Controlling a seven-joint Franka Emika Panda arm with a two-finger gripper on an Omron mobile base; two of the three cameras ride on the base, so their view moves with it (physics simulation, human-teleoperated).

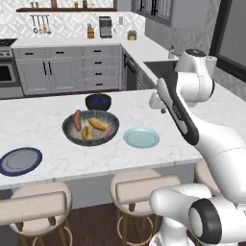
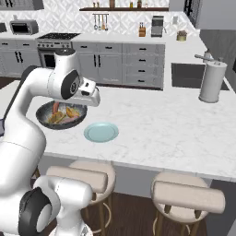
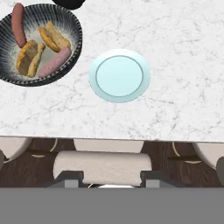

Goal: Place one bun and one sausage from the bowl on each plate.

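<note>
The wide dark grey bowl [image 1: 90, 128] [image 3: 39, 43] sits mid-counter holding two golden buns [image 3: 53, 37] [image 3: 29, 56] and two sausages, one reddish [image 3: 18, 18] and one pink [image 3: 54, 62]. The pale teal plate [image 1: 141, 137] [image 2: 101, 132] [image 3: 119, 75] lies bare just right of the bowl. The dark navy plate [image 1: 20, 161] lies bare at the counter's left front. My gripper [image 3: 110, 178] hangs high above the counter's front edge, nearer the teal plate than the bowl. Its fingers stand wide apart, open, with nothing between them.
A smaller dark blue bowl [image 1: 98, 101] stands right behind the grey bowl. A paper towel roll [image 2: 212, 82] stands beside the sink [image 2: 189, 75] at the right. Padded stools [image 1: 144, 188] [image 2: 188, 196] line the counter's near side.
</note>
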